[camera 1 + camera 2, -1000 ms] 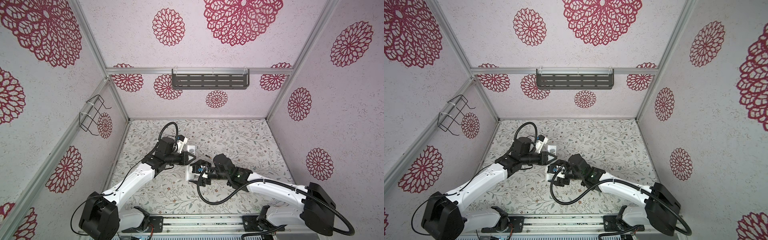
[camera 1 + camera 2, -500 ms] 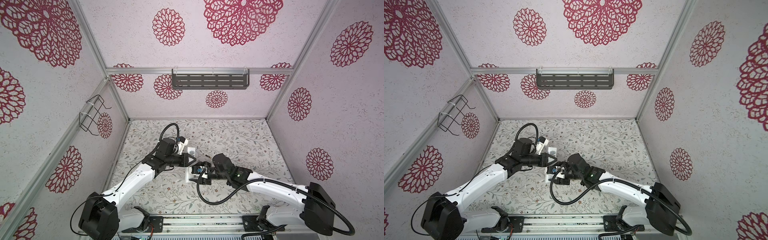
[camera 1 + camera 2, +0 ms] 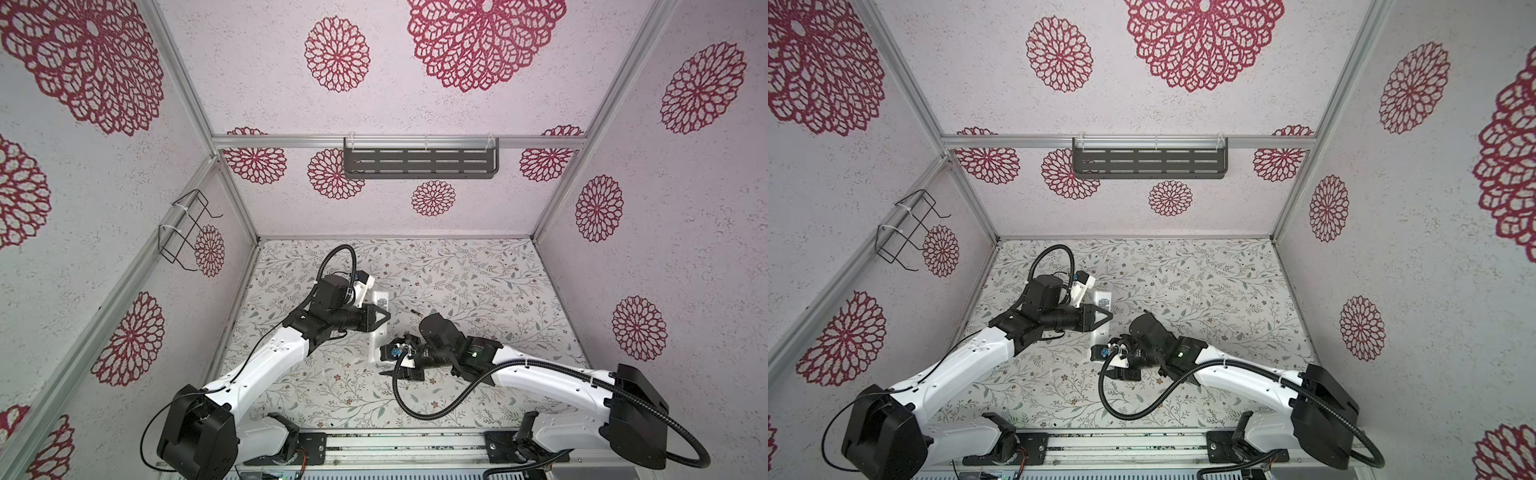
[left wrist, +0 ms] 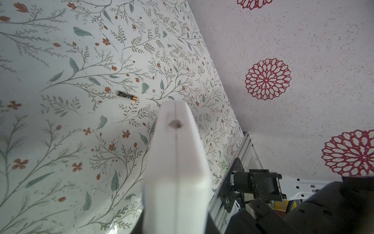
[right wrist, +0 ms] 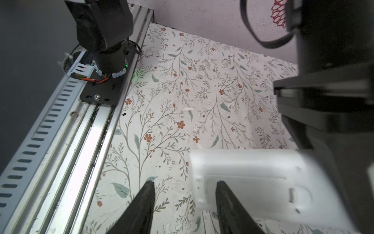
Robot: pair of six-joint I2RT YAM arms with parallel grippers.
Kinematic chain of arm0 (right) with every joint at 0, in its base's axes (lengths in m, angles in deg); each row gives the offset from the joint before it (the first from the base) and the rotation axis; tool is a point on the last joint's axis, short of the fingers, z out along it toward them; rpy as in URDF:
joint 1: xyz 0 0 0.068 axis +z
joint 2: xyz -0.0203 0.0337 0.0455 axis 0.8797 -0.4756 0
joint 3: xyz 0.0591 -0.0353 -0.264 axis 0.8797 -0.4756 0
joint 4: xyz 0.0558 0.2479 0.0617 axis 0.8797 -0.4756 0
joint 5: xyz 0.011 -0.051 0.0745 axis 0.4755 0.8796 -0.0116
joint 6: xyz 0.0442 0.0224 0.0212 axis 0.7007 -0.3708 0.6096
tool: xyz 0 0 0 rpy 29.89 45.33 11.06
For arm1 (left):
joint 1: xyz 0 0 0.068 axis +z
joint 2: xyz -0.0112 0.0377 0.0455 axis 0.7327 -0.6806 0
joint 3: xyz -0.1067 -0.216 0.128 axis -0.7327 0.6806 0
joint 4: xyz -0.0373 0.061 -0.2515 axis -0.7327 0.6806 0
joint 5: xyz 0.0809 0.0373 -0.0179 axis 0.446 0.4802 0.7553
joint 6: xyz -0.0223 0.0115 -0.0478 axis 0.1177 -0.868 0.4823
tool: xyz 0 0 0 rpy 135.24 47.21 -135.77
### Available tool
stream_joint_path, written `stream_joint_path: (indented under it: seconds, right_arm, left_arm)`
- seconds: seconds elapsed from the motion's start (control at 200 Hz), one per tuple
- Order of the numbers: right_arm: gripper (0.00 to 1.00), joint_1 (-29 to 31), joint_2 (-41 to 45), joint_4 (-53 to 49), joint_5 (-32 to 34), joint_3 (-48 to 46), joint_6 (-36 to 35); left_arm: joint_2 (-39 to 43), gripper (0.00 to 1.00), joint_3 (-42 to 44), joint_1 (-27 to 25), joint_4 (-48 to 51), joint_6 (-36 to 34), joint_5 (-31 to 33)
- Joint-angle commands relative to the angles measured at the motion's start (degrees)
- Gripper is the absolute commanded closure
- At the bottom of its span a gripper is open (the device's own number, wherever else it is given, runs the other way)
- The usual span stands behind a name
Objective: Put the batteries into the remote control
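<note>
While my left gripper [image 3: 386, 316] is pinching the remote [image 5: 253, 174] tight, seemingly off the table [image 5: 182, 81], my right gripper [image 5: 184, 183] is sitting spread at its end, gripping nothing. Risk: my right fingers nudging that end and twisting it out of the pinch. The back cover is looking shut, so nothing is going in yet. One battery [image 4: 128, 95] is lying loose, well apart from the remote; the other isn't showing. The rail [image 5: 81, 141] is crowding the near side; the far side is offering room.

Even bright light; close remote control [image 5: 253, 172] blurred.
</note>
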Motion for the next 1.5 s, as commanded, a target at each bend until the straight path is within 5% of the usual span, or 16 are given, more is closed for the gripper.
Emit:
stream_joint_path:
  seconds: [0.0,0.185,0.325,0.465,0.991,1.491]
  right_arm:
    - [0.49,0.3,0.2,-2.3,-1.5,0.8,-0.8]
    - [0.47,0.5,2.1,-0.3,-0.1,-0.2,-0.4]
    - [0.27,0.4,5.1,1.4,2.3,-1.3,-0.6]
    - [0.19,0.5,6.9,1.2,3.7,-1.3,-1.2]
    - [0.13,0.6,7.9,4.4,9.7,-1.9,-1.3]
    - [0.13,0.5,5.3,1.7,6.1,-0.7,-1.2]
  left_arm:
    - [1.6,0.98,-0.5,0.1,-2.6,-1.2,0.6]
    - [1.6,0.98,-0.3,0.0,-2.6,-1.5,0.5]
    - [1.1,0.98,-0.6,0.1,-1.2,-2.3,-1.9]
    - [0.8,0.98,-0.3,0.0,-1.3,-2.0,-6.3]
    - [0.1,0.97,1.0,-0.4,-3.4,-0.2,-12.4]
    - [0.3,0.97,1.0,-0.5,-3.8,-0.1,-12.4]
